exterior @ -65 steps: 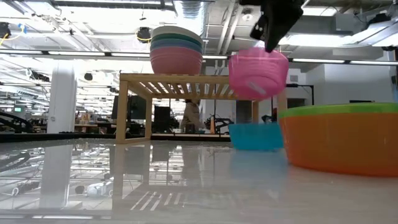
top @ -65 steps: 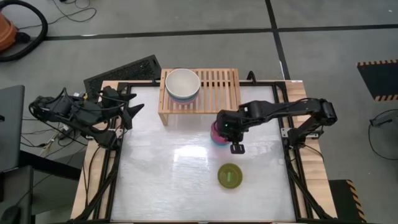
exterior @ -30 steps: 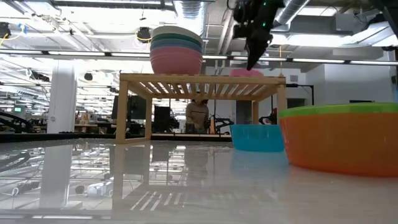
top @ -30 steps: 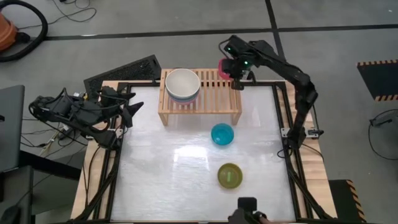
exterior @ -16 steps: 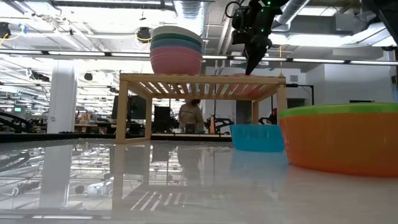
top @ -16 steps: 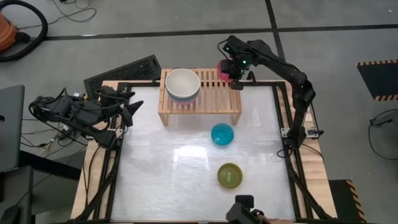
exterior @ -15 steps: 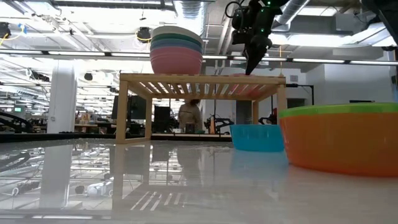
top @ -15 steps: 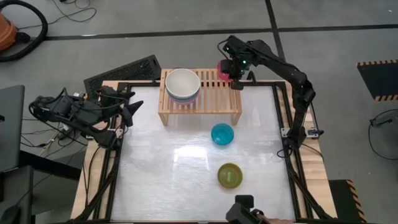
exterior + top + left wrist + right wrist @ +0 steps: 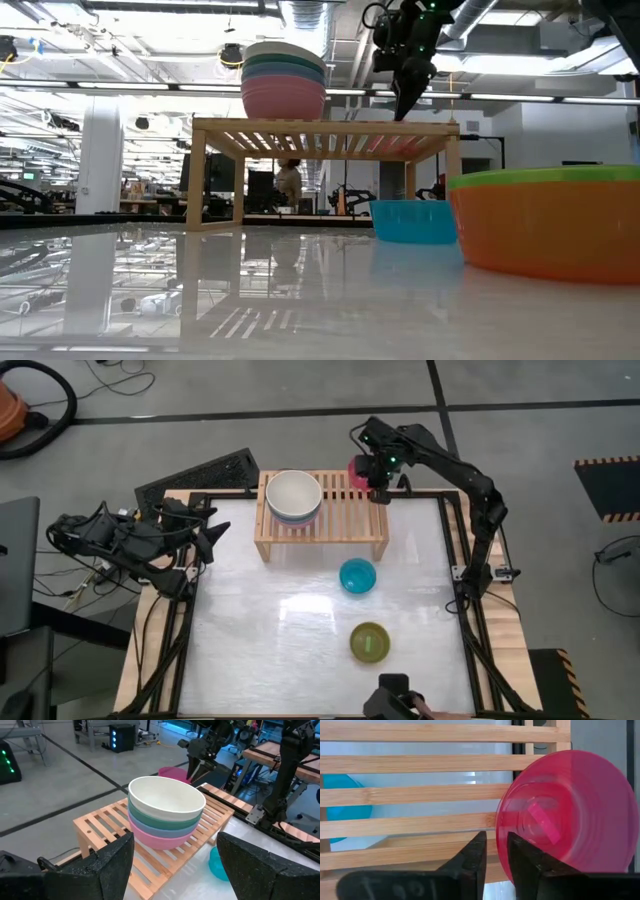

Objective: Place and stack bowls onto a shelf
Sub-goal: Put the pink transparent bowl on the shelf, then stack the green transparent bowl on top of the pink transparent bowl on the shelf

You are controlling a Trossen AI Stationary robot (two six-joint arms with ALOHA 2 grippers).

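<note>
My right gripper (image 9: 377, 487) is at the far right corner of the light-wood shelf (image 9: 345, 510), opening on a small magenta-pink bowl (image 9: 357, 469) that reaches past the shelf's edge. A stack of larger bowls (image 9: 293, 497), cream-white on top and pink at the bottom, stands by its base on the shelf's left part. A cyan bowl (image 9: 357, 576) sits on the table. An olive-green bowl (image 9: 370, 642) sits nested in an orange one. My left gripper (image 9: 175, 870) waits open at the table's left edge. My right gripper (image 9: 496, 842) has the magenta-pink bowl's rim (image 9: 502, 827) between its two fingers, one inside the bowl and one outside. The fingers point down from above. The bowl is upright at slat height; whether its base rests on the slats I cannot tell.
A black slatted panel (image 9: 200, 473) lies past the table's far left corner. At the near edge a person's hand holds a dark object (image 9: 395, 692). The shelf's slats between the stack and the magenta-pink bowl are bare.
My right gripper has moved over to the shelf's far right corner, now opening on the magenta-pink bowl. In the low view the bowl has sunk from showing above the shelf's top to behind it. In the half second before now the arm has moved only a little.
</note>
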